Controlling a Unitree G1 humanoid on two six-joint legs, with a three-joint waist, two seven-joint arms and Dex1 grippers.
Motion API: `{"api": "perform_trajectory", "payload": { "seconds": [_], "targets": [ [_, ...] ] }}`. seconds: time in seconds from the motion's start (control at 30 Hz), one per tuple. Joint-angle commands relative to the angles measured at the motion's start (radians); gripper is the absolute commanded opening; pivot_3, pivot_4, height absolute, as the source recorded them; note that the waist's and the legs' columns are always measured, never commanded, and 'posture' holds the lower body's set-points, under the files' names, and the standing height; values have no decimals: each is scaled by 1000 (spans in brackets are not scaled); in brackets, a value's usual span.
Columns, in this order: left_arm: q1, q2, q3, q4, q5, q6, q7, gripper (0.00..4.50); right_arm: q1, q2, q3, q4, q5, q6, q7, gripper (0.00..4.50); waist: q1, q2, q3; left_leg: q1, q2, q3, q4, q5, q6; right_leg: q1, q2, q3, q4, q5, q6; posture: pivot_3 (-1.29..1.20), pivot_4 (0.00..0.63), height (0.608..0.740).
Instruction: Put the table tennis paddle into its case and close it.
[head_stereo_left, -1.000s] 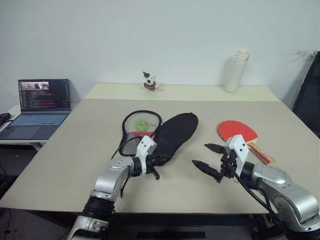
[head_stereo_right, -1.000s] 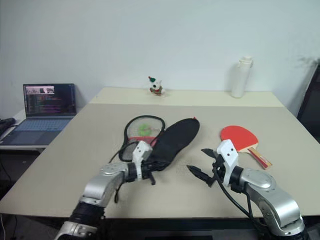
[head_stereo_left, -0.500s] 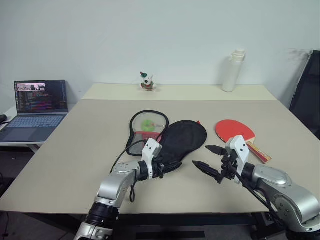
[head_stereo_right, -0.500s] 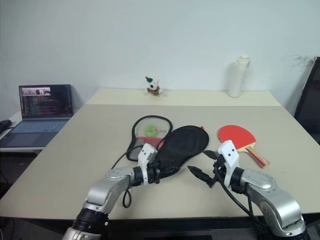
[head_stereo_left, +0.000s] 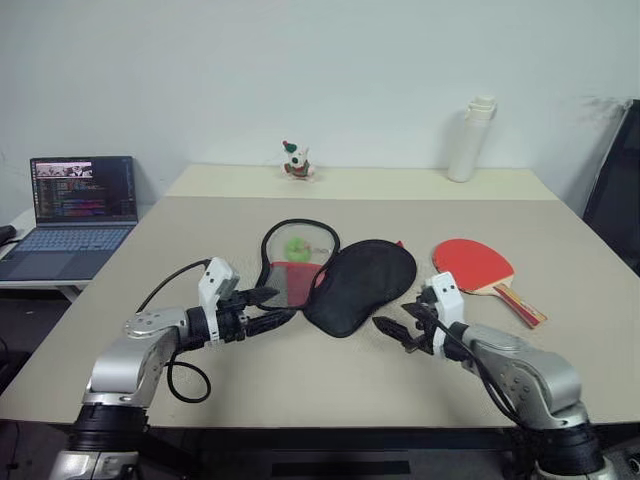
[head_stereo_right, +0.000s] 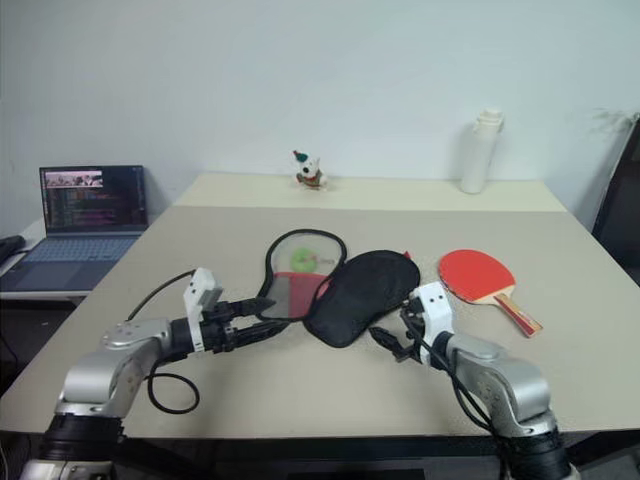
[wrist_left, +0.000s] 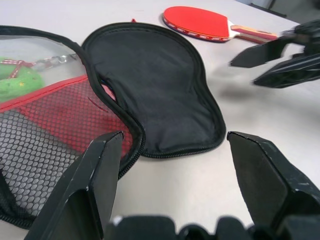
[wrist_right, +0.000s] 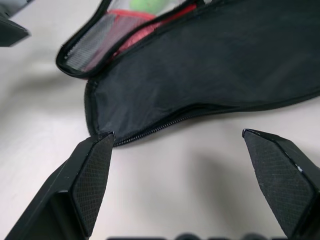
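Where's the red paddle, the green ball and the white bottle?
table tennis paddle (head_stereo_left: 470, 259), left eye view, on its red face.
green ball (head_stereo_left: 296, 246), left eye view, on its middle, under the case's clear part.
white bottle (head_stereo_left: 468, 143), left eye view, on its body.

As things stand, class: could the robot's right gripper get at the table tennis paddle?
Probably yes: the open right gripper is beside the case, and bare table separates it from the table tennis paddle.

**Materials and finishes**

Paddle-shaped soft black fabric case (wrist_left: 160, 85): matt woven cloth, toothed zipper edge; black open mesh over red lining. Flat paddle (wrist_left: 200, 22): smooth red rubber face, tan wooden handle. Beige table (head_stereo_left: 180, 260): smooth, matt. Black gripper fingers (wrist_right: 92, 175): hard plastic, finely textured pads. White bottle (head_stereo_left: 472, 140): smooth plastic.
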Motion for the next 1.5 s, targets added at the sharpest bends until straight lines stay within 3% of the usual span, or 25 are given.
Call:
{"api": "perform_trajectory", "payload": {
  "seconds": [0.03,0.47,0.73,0.83,1.07,1.2,1.5],
  "targets": [
    [-26,34,35,-2,-16,-19,-16,3605,-46,54,3,57,-29,-5,-46,4500,-1,0,0,0,0,0,0,0,0,0,0,0,0,0,0,0,150,740],
    [-41,22,19,-35,-26,2,12,3605,-127,233,124,164,-107,-32,-47,4500,-28,0,0,2,2,0,0,0,0,-1,1,1,3,0,0,0,150,740],
    [-40,20,14,-54,-31,12,26,3605,-190,283,149,220,-135,-68,-31,4500,-26,0,0,1,1,0,-1,0,0,-1,1,0,4,0,0,0,150,740],
    [-35,24,17,-58,-31,13,28,3643,-189,304,94,235,-122,-59,-58,3844,-26,0,0,1,1,-1,-1,0,0,-1,1,0,4,0,0,0,150,740],
    [-26,33,9,-63,-22,8,25,3643,-163,350,-22,239,-77,31,-111,1369,-26,0,0,1,1,-1,-1,0,0,-1,1,1,4,0,-1,0,150,740],
    [-27,32,-1,-66,-20,7,21,3643,-127,299,-9,185,-57,104,-65,23,-26,0,0,1,1,-1,-1,0,0,-1,1,1,4,0,-1,0,150,740],
    [-32,26,-33,-75,-16,-2,10,3643,-96,82,-31,112,-11,201,46,23,-24,0,0,1,1,-1,-1,0,0,-1,0,0,3,0,0,0,150,740]
  ]
}}
